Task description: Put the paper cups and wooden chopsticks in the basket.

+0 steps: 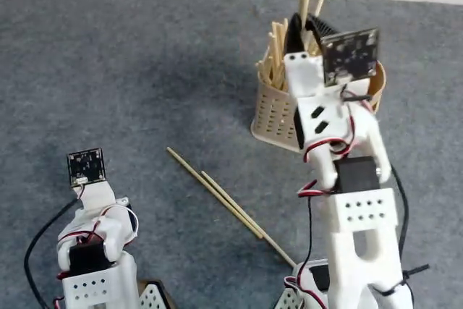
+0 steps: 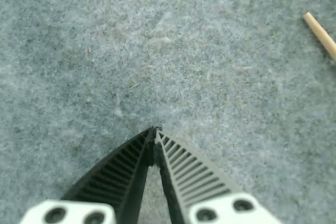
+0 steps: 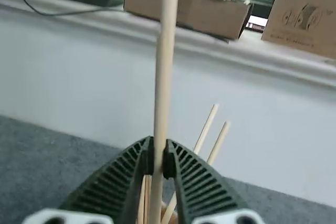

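Right gripper (image 3: 158, 156), jaws clenched on an upright chopstick (image 3: 167, 51), hangs over the basket (image 1: 277, 117) at the far right of the grey tabletop (image 1: 130, 70). The chopstick rises straight out of the jaws, and its lower part passes down between them toward the basket. A bundle of sticks (image 1: 276, 52) stands in the basket, leaning at the rim on the side nearer the other arm, and a few more tips fan out beyond the gripper. Two loose chopsticks (image 1: 214, 192) lie side by side on the tabletop between the arms. They slant from mid-table toward the right arm's base, apart from the basket. Left gripper (image 2: 155, 134) sits low over the tabletop at the near left, jaws pressed together with nothing between them. A chopstick end (image 2: 321, 36) lies on the tabletop off to one side of it, not touching.
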Robot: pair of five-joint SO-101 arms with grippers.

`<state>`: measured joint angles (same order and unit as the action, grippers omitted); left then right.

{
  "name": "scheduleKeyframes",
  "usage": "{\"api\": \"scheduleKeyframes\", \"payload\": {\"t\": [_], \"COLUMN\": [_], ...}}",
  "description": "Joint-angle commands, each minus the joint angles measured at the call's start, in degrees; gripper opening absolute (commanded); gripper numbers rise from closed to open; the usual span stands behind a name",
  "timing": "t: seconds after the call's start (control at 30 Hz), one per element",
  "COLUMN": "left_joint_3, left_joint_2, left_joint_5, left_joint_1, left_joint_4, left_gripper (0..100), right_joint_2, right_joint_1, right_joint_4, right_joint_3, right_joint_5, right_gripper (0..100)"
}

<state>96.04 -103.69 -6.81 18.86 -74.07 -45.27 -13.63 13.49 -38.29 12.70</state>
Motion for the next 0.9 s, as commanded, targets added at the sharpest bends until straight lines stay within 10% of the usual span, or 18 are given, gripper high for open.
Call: {"api": "scheduleKeyframes", "payload": {"t": [0.0,0.4,0.87], "left_joint_3": [1.1,1.1,1.1], "left_joint_2": [-0.66,-0.66,-0.66], "left_joint_5": [0.0,0.0,0.0], "left_joint_1": [-1.36,-1.36,-1.36], "left_joint_4": [-0.44,-0.44,-0.44], "left_gripper": [1,1,1], "right_joint_2": [0.04,-0.48,-0.48], "right_joint_1": [0.66,0.66,0.22], "right_joint_4": [-7.96,-9.54,21.58], "right_joint_3": [-6.55,-14.81,15.69], "right_joint_5": [0.53,0.53,-4.57], "right_gripper": [0.5,16.2,16.3]}}
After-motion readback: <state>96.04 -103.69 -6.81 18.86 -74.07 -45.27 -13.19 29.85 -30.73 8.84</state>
